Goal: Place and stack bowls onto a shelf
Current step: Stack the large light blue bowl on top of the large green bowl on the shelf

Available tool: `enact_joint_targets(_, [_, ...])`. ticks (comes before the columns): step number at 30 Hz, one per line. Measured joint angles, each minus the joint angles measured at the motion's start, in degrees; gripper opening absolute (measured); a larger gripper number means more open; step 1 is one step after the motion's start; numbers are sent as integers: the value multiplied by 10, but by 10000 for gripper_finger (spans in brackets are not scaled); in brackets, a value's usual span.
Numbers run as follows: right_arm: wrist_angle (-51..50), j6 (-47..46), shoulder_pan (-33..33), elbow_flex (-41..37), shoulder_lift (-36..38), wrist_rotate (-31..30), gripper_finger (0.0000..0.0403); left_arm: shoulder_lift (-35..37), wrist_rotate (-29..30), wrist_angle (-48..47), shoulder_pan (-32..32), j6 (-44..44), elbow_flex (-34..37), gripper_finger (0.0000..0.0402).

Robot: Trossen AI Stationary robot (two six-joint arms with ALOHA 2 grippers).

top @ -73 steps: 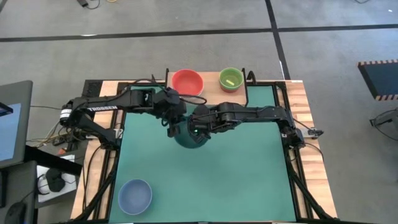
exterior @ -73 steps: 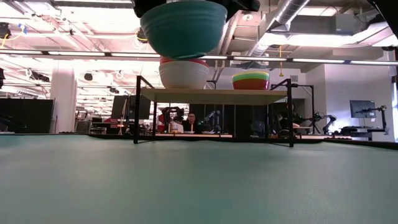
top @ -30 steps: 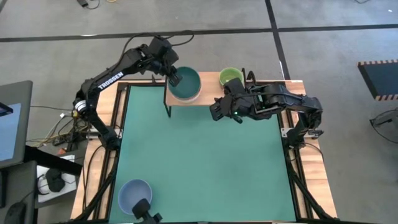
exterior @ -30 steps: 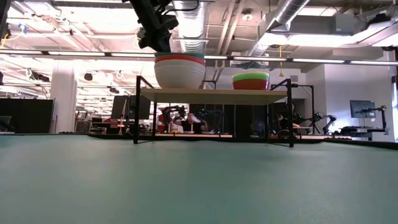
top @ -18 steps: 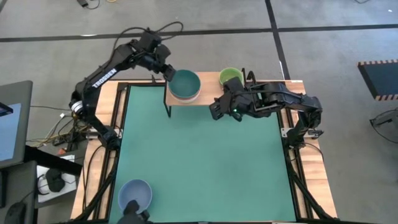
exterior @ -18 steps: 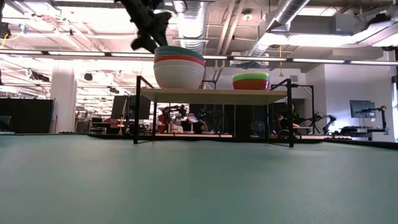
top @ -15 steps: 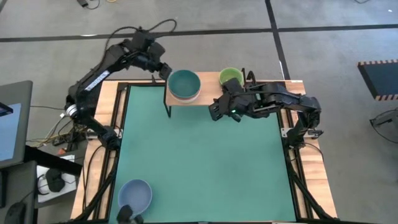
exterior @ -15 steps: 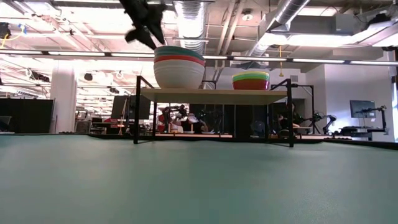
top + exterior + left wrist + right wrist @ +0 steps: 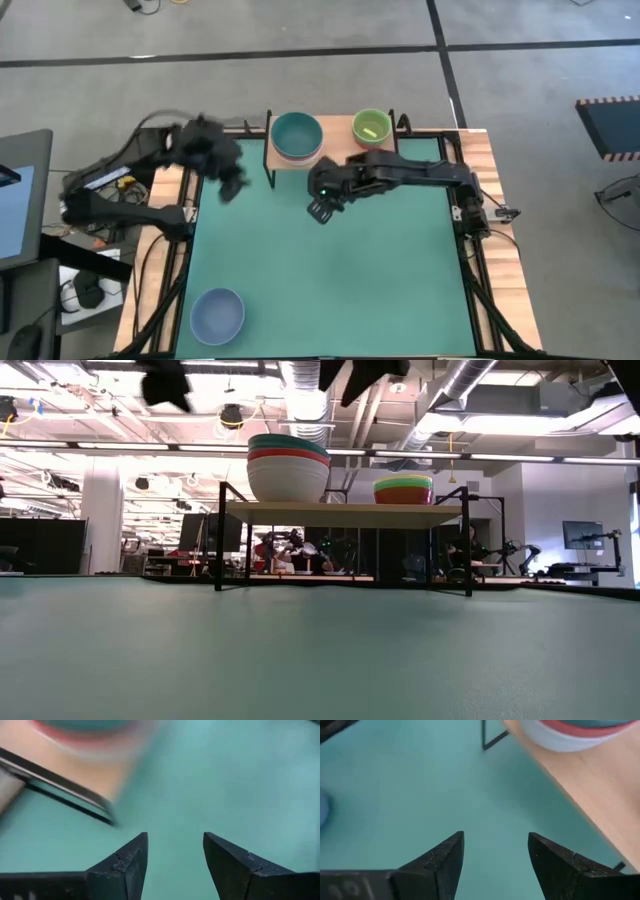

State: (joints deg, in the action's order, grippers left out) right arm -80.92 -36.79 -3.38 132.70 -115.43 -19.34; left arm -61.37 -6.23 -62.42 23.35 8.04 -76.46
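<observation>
Waiting near the front left corner of the green mat (image 9: pixel 330 290), the pale blue round plastic bowl (image 9: pixel 217 314) is the only bowl not yet on the shelf. It looks light, thin-walled and stiff, with a smooth and probably slippery surface, so I judge that the best hold is a pinch on its rim, one finger inside and one outside. The mat covers most of the wooden counter (image 9: pixel 500 270) and appears flat and slightly soft, which should keep the bowl from sliding. Farther back, the left gripper (image 9: pixel 231 186) hangs above the left edge of the mat, open and empty, and the right gripper (image 9: pixel 319 207) hovers over the mat just before the shelf, also open and empty. At the far edge stands the small shelf with a light wood top and thin black legs (image 9: pixel 340 513); on it are two stacks, the left one with a dark teal bowl (image 9: pixel 296 134) on top, the right one with a yellow-green bowl (image 9: pixel 372 126) on top. Behind is a large hall with ceiling pipes (image 9: pixel 470 380).
</observation>
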Motion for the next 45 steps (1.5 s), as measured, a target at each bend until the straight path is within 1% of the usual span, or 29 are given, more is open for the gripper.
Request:
enact_joint_targets(3, [17,18,-10,2,-13,2,241,79,-45,0,-70,44,90,167])
enact_joint_targets(6, [30,37,-9,0,-17,18,239,149,-78,3,-135,94,172,160])
enact_joint_targets(9, [45,44,2,1,-16,29,239,210,-120,4,-206,154,251,152])
enact_joint_targets(11, [50,45,10,1,-15,29,238,240,-150,21,-254,205,297,146])
enact_joint_targets(13, [53,45,18,1,-13,28,238,264,-160,56,-301,249,338,141])
enact_joint_targets(16, [49,42,27,1,-13,28,238,285,-141,112,-370,264,383,133])
enact_joint_targets(21, [48,33,26,1,-13,28,238,274,-69,165,-451,258,422,128])
enact_joint_targets(27, [49,32,24,1,-13,27,238,226,-24,172,-517,281,432,128])
enact_joint_targets(32, [49,31,28,1,-13,27,238,175,20,171,-579,332,432,128])
enact_joint_targets(37, [49,23,24,1,-13,25,238,121,25,186,-628,375,432,128])
enact_joint_targets(45, [49,16,23,1,-13,25,238,73,26,270,-684,385,431,128])
